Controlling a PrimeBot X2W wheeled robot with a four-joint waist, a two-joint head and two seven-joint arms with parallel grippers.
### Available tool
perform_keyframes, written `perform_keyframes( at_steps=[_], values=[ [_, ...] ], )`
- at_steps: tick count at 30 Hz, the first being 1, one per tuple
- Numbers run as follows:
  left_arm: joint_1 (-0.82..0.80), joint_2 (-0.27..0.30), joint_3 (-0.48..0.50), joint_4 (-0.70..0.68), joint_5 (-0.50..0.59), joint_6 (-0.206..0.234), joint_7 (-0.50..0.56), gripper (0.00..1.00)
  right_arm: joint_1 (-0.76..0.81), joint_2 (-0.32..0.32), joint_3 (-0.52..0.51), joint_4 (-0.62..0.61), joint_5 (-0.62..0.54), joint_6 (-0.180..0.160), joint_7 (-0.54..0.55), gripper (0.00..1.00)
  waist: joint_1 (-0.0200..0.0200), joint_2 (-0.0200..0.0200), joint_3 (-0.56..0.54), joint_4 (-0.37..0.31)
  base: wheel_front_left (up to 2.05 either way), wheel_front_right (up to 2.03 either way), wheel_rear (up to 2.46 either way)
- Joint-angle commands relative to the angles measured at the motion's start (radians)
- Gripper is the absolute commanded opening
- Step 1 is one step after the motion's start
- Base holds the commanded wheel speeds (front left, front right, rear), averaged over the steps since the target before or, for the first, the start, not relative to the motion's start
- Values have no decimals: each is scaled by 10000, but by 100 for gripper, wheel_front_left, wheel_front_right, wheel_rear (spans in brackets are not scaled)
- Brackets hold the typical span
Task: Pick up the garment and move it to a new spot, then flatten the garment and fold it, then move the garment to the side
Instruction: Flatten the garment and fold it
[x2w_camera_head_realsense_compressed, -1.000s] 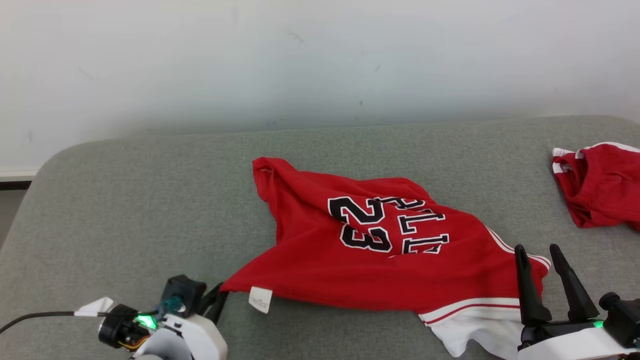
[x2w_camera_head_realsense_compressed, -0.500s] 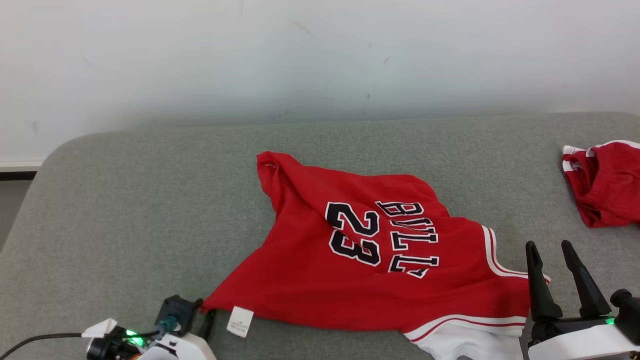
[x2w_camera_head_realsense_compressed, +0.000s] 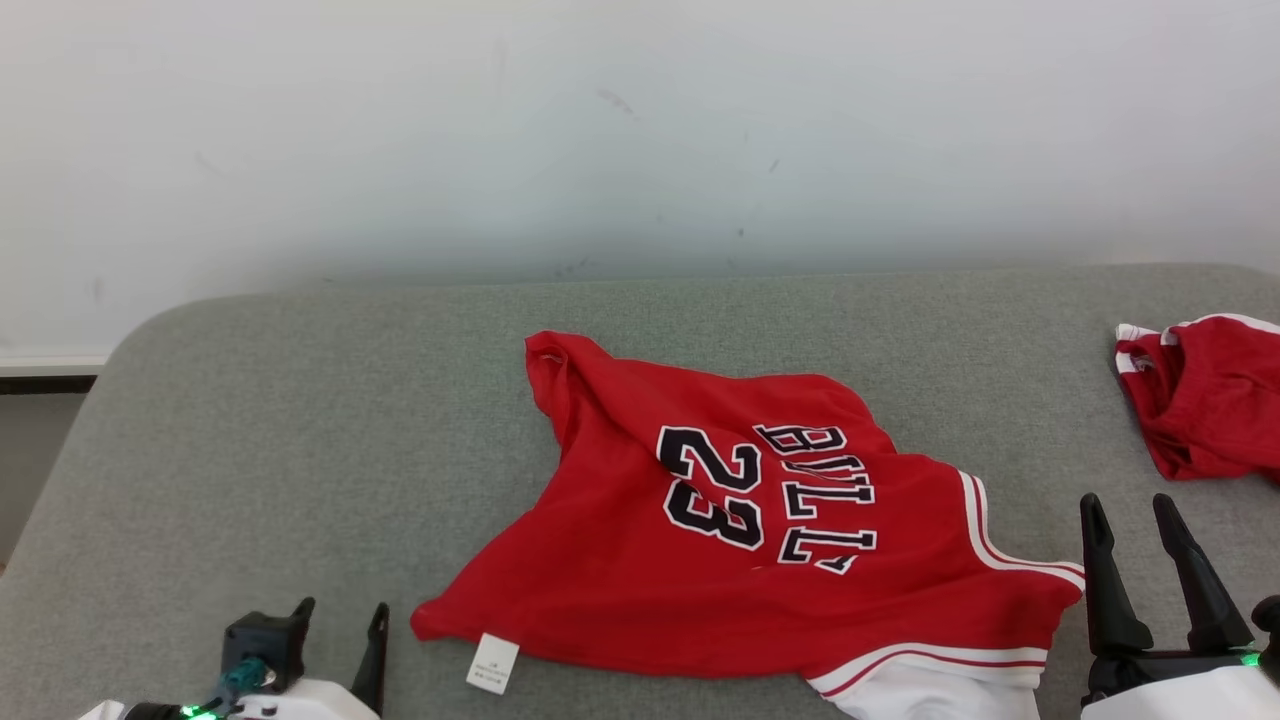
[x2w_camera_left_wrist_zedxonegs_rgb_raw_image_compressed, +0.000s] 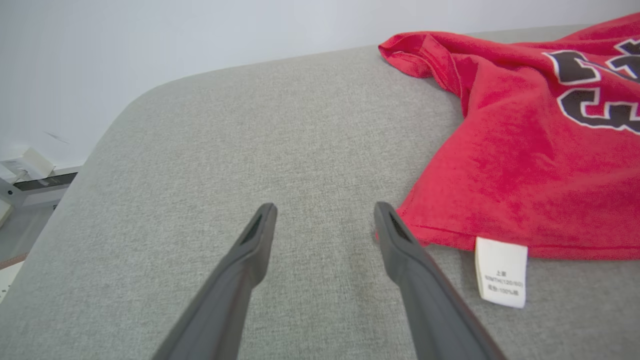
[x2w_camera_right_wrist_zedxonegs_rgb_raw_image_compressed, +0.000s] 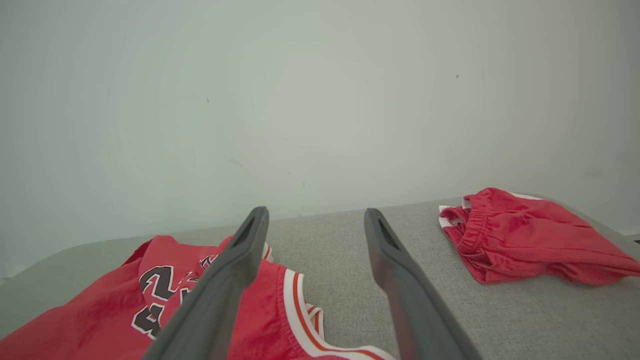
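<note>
A red jersey (x2w_camera_head_realsense_compressed: 760, 560) is lying, loosely spread, mid-way along a grey padded surface (x2w_camera_head_realsense_compressed: 300, 420) backed by a pale wall (x2w_camera_head_realsense_compressed: 600, 130). The left gripper (x2w_camera_head_realsense_compressed: 343, 606) and right gripper (x2w_camera_head_realsense_compressed: 1127, 502) are being held wide and empty beside its near corners.

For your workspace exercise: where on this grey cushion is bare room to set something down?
Bare: grey fabric cushion left of the red number-23 jersey, and strip between jersey and crumpled red shorts. Crowded: front right, jersey beside right claw.
</note>
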Motion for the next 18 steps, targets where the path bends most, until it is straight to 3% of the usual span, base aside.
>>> perform_keyframes(
  at_steps=[1, 7, 12, 18],
  values=[
    [298, 76, 183, -244, -172, 184, -184, 100, 147, -40, -50, -45, -42, -23, -19, 100, 0, -1, -59, 12, 0, 0, 0],
    [1029, -350, 1171, -1553, -825, 566, -887, 100, 317, -9, -103, -109, -26, -23, -5, 100, 0, -1, -124, 49, 0, 0, 0],
    [1329, -922, 1839, -2236, -852, 213, -1043, 100, -36, -179, 106, 13, -14, -23, 363, 100, 0, -1, -66, 151, 0, 0, 0],
    [1298, -1511, 2359, -2614, -327, -462, -1051, 100, -1301, -718, 844, 969, 462, -21, 2039, 100, 0, -1, 200, 402, 0, 0, 0]
  ],
)
